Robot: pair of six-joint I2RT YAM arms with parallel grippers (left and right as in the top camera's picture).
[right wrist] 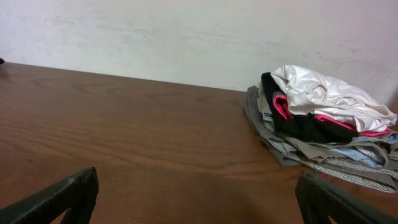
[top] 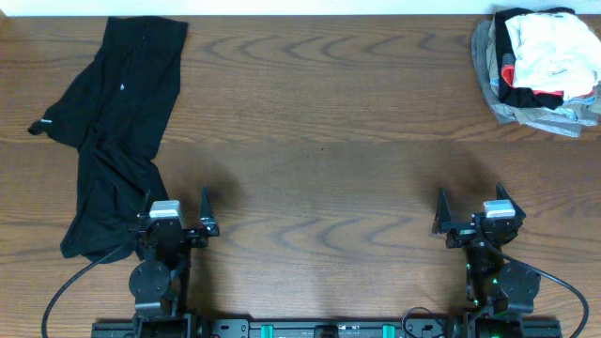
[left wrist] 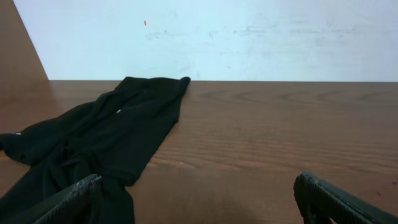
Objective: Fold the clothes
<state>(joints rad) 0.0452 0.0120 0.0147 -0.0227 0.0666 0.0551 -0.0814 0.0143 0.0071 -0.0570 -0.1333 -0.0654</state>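
The left end effector point(top: 177, 225) is raised above the near left of the wooden surface point(top: 319, 141), its two fingers spread wide and holding nothing. In the left wrist view its dark fingertips point(left wrist: 68, 202) show at the bottom corners with open wood between them. The near end of the long black garment point(top: 113, 131) lies just beside and partly under this end effector on its left; in the left wrist view the cloth reaches down to the left fingertip, though whether it touches cannot be told. From there the black garment stretches away toward the far left corner of the surface, loose and wrinkled, wider at the far end, with a narrow part trailing out to the left.

The right end effector point(top: 474, 221) is raised above the near right, likewise released and empty, its fingertips point(right wrist: 62, 196) apart at the bottom corners of the right wrist view with bare wood between. Well apart from it, at the far right corner, lies a pile of clothes point(top: 537, 68). A crumpled white garment point(right wrist: 329, 93) sits on top, above black and pink-red cloth, with grey and striped fabric beneath. The pile lies to the far right of the end effector, near the pale wall point(right wrist: 186, 37).
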